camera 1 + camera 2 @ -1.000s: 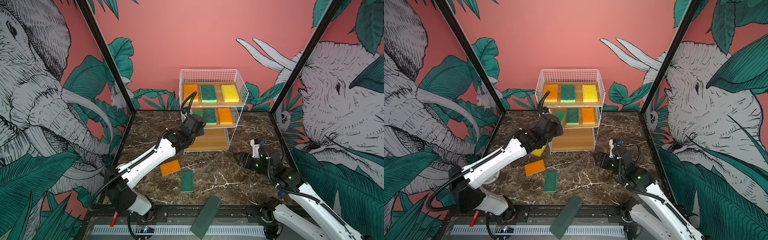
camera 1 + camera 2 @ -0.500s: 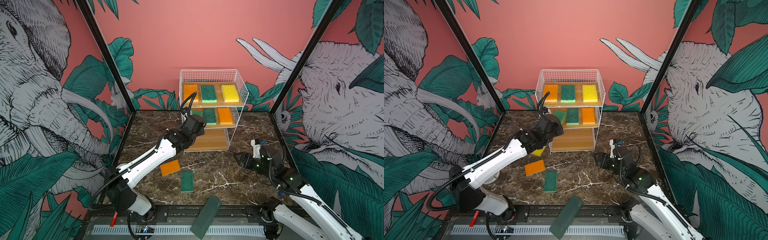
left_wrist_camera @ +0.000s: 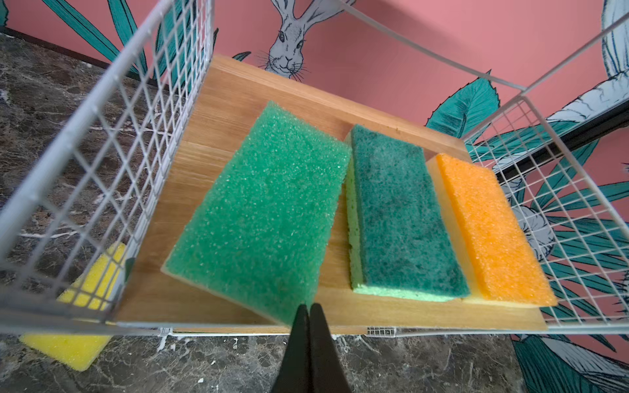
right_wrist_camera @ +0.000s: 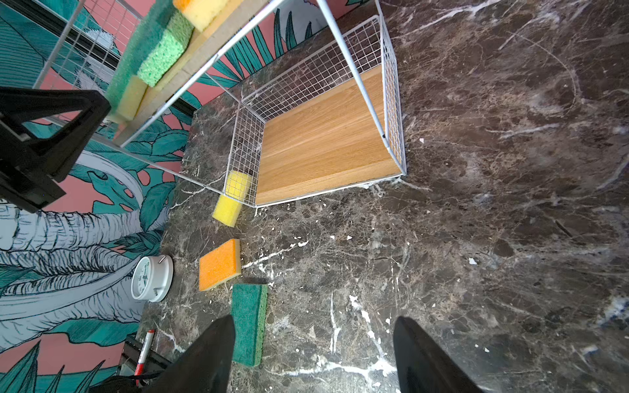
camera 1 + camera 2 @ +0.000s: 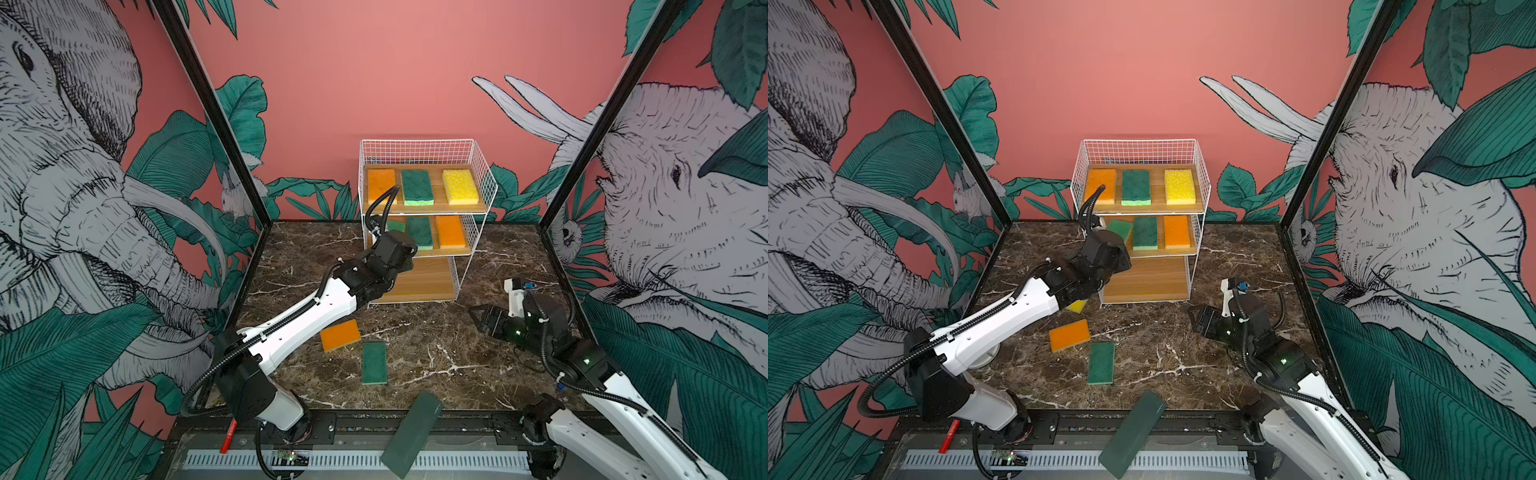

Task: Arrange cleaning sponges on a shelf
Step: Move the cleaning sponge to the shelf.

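Note:
The shelf (image 5: 419,282) stands at the back; its bottom board is bare. The top board carries an orange, a dark green (image 5: 417,188) and a yellow sponge. On the middle board a light-green sponge (image 3: 262,211) lies askew beside a dark green sponge (image 3: 401,217) and an orange sponge (image 3: 490,228). My left gripper (image 3: 309,306) is shut with nothing in it, its tips at the askew sponge's near corner. On the table lie an orange sponge (image 5: 340,335), a dark green sponge (image 5: 374,362) and a yellow sponge (image 5: 1076,306). My right gripper (image 4: 315,321) hangs open over bare table, right of them.
A long dark green slab (image 5: 411,436) leans over the front rail. A white round dial (image 4: 151,279) and a red marker (image 4: 144,350) sit near the left wall. The yellow sponge lies against the shelf's left foot.

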`<state>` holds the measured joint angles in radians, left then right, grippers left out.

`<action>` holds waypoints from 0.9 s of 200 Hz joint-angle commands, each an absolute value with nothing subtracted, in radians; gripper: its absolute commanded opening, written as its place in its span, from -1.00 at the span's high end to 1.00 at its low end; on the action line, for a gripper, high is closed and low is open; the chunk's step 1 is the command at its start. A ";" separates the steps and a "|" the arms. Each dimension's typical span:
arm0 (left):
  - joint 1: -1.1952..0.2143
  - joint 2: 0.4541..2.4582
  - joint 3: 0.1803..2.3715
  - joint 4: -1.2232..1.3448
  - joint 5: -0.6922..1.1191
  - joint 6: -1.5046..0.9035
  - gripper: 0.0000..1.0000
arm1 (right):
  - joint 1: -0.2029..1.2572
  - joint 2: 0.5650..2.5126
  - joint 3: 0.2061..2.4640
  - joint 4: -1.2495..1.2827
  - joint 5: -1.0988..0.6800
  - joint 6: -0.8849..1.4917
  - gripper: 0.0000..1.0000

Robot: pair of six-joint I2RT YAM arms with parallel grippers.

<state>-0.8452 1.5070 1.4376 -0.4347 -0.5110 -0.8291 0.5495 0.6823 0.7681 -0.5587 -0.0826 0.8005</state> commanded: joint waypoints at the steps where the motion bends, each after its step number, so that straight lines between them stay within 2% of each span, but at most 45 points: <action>1: -0.848 1.504 1.461 -0.430 -0.524 -0.863 1.00 | 0.548 0.673 0.776 -0.554 -0.070 0.795 -0.52; 130: -0.860 1.531 1.503 -0.393 -0.479 -0.877 1.00 | 0.549 0.661 0.775 -0.567 -0.068 0.790 -0.53; 180: -0.888 1.480 1.493 -0.403 -0.534 -0.847 1.00 | 0.548 0.673 0.777 -0.554 -0.071 0.788 -0.53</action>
<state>-0.8783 1.5352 1.4731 -0.4175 -0.4934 -0.8558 0.5495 0.6720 0.7681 -0.5610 -0.0822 0.7990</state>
